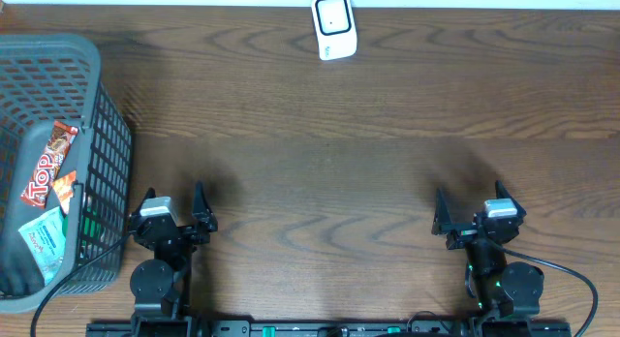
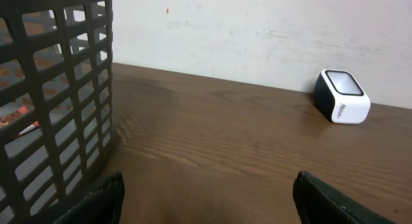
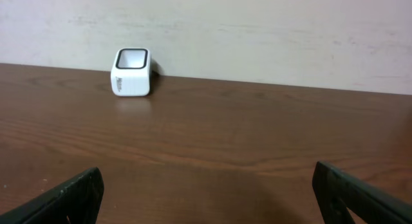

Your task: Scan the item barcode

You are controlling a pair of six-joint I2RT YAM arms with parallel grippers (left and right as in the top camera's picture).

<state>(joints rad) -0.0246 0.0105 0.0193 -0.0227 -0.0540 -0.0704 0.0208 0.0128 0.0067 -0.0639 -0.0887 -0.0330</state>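
grey basket [image 1: 110, 161] holds red top bar [image 1: 48, 165], pale-blue packet [image 1: 41, 238]; left gripper [image 1: 174, 198], right gripper [image 1: 470, 196] jaws apart, empty.

**Three views, one shared far edge**

The overhead camera looks straight down on the wooden surface [image 1: 320, 172]. Each wrist camera sits low, just above that surface, facing the pale wall [image 3: 257, 31] at the far side. All three catch the white scanner [image 1: 334, 27] (right of centre for the left wrist, left of centre for the right). The basket [image 2: 58, 89] shows only overhead and, very close, in the left wrist view.
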